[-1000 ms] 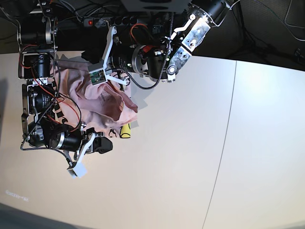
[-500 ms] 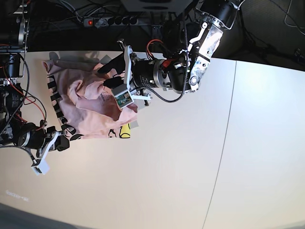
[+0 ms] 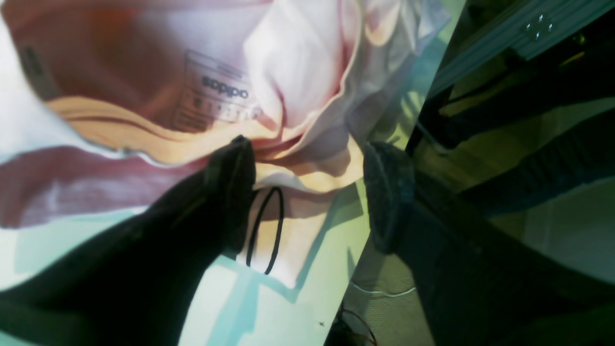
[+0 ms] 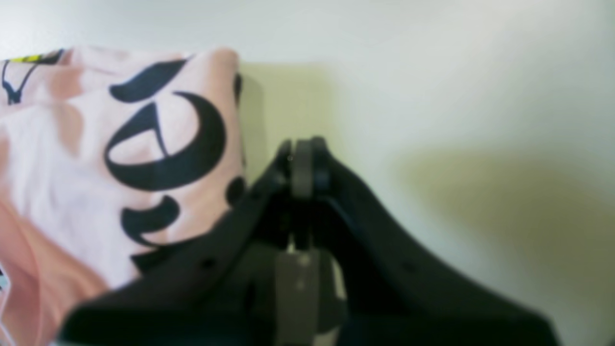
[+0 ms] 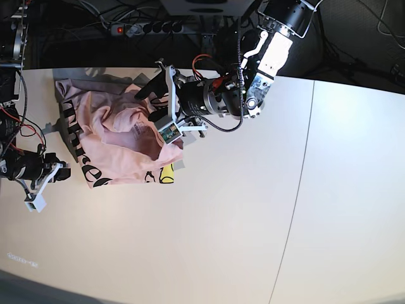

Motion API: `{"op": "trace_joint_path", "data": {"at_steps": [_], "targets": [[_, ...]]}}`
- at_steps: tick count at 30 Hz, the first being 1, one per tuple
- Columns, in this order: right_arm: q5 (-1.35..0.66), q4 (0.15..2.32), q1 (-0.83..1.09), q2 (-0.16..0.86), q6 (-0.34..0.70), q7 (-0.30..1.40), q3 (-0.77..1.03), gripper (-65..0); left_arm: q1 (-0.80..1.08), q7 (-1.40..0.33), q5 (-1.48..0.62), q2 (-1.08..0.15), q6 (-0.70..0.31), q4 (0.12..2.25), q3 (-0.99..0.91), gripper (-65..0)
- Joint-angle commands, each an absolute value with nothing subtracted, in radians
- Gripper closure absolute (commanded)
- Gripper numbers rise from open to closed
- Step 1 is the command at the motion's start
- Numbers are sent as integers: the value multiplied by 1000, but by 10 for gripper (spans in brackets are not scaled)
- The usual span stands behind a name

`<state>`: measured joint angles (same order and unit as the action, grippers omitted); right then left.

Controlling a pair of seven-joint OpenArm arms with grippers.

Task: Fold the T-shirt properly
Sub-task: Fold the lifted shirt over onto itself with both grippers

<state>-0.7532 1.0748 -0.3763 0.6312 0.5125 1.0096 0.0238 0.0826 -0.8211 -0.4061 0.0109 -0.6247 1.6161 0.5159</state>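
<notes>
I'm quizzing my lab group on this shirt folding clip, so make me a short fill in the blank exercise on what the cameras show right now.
1. The T-shirt is pale ____ with black lettering.
2. The left pincer stands ____ over the shirt's edge.
3. The right pincer is ____ and holds nothing.
4. The shirt lies ____ on the table, not neatly folded.

Missing words: pink; open; shut; crumpled

Soft matt pink cloth T-shirt point(image 5: 120, 142) on a smooth, matt pale table point(image 5: 240, 209)
</notes>
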Motion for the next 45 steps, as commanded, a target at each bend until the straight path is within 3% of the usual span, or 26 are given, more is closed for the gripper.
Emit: {"op": "trace_joint_path", "data": {"at_steps": [1,10,18,22,26,31,37,45], "targets": [[-762,1086,-401,653,573,988,33,0,70,-789,-422,27,-617,1633,519,-390],[-759,1086,-401,646,573,987,33,0,70,-789,-331,131,-617,1633,521,-389],[-759,1086,-402,645,573,987,33,0,69,-709,-245,136,-617,1618,594,-378],[-759,1086,-402,646,573,987,33,0,64,-691,-212,136,-617,1617,625,-227],[-760,1086,-402,645,573,987,32,0,49,-674,-205,136,-616,1617,625,-156],[-760,1086,-402,645,573,987,33,0,33,-657,-191,138,-616,1617,625,-10],[-764,1086,-402,645,573,987,32,0,31,-682,-177,138,-616,1617,625,0],[-763,1086,-402,645,573,976,33,0,48,-873,-326,138,-617,1617,625,0]]}}
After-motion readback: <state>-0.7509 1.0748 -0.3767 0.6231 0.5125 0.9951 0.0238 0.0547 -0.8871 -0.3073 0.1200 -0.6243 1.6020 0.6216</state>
